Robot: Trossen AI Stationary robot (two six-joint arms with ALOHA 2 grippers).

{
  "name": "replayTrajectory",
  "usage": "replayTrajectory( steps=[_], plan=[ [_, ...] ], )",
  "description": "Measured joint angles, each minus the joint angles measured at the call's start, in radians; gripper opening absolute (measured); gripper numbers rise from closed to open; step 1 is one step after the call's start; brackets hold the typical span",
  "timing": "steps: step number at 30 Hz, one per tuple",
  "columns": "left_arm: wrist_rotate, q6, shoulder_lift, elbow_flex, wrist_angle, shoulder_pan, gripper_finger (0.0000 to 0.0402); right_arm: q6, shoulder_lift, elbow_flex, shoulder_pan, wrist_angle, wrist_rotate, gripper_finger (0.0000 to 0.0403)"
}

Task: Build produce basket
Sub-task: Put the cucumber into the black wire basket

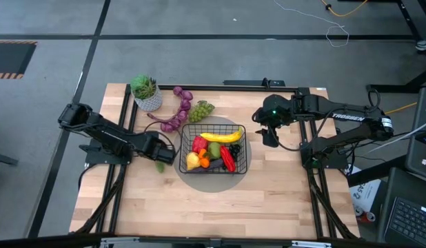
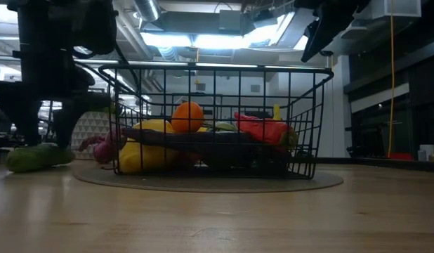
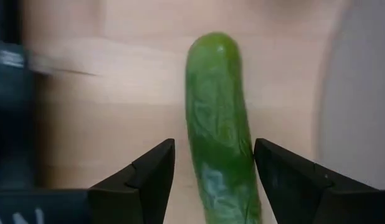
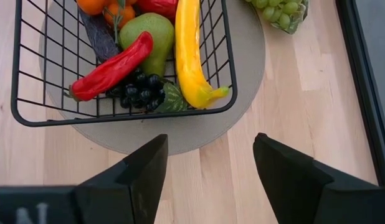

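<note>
The black wire basket (image 1: 242, 148) stands on a round grey mat (image 1: 207, 182) at the table's middle. It holds a banana (image 1: 222, 136), a pear (image 1: 214, 149), red peppers (image 1: 228, 160), black grapes (image 4: 139, 90) and yellow-orange fruit (image 1: 192, 160). A green cucumber (image 3: 218, 124) lies on the wood just left of the basket and also shows in the low view (image 2: 36, 157). My left gripper (image 3: 214, 162) is open low over it, one finger on each side. My right gripper (image 4: 208, 155) is open and empty, above the table right of the basket. My left gripper's fingers stand on either side of the cucumber's near part, lying along it. One fingertip (image 3: 262, 152) is right at the cucumber's side (image 3: 245, 149), and I cannot tell whether it touches. The other fingertip (image 3: 164, 155) stands apart. The cucumber lies flat on the table.
Purple onions (image 1: 178, 114) and green grapes (image 1: 201, 109) lie on the wood behind the basket. A white pot with a green plant (image 1: 145, 93) stands at the far left. Bare wood spreads toward the near edge (image 1: 213, 213).
</note>
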Motion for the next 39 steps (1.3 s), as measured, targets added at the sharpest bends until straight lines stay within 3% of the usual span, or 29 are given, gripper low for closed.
replayTrajectory(
  steps=[30, 34, 39],
  plan=[
    [0.074, 0.018, 0.086, 0.000, 0.031, 0.000, 0.0213, 0.000, 0.000, 0.000, 0.000, -0.011, 0.000, 0.0237],
    [0.076, 0.027, 0.086, 0.000, 0.009, 0.000, 0.0187, 0.000, 0.000, 0.000, 0.000, -0.011, 0.000, 0.0237],
    [0.085, 0.026, 0.086, 0.000, -0.075, 0.000, 0.0118, 0.000, 0.000, 0.000, 0.000, -0.011, 0.000, 0.0237]
  ],
)
